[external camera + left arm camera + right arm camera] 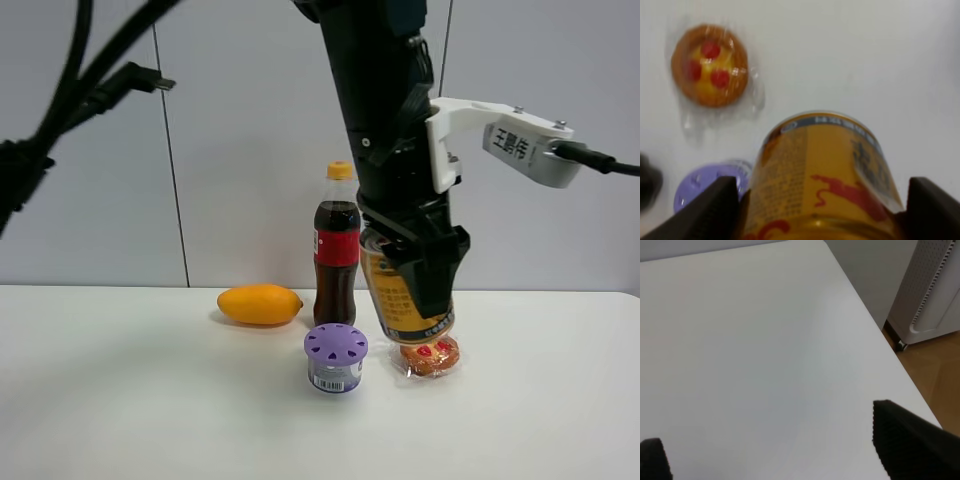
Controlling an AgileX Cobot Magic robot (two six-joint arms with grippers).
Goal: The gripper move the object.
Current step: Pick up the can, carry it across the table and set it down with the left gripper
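Observation:
The gold-yellow can (404,298) with red and black print hangs tilted just above the table, its base in front of a wrapped round pastry (430,357). My left gripper (425,272), a black claw on the black arm, is shut on the can from above. In the left wrist view the can (825,175) fills the space between the two black fingers (710,210). My right gripper (775,455) is open and empty over bare white table; it does not show in the exterior view.
A purple-lidded tub (336,357) stands left of the can, with a cola bottle (337,250) behind it and a yellow mango (259,304) further left. The white table (150,400) ends near a white appliance (935,290) on a wooden floor.

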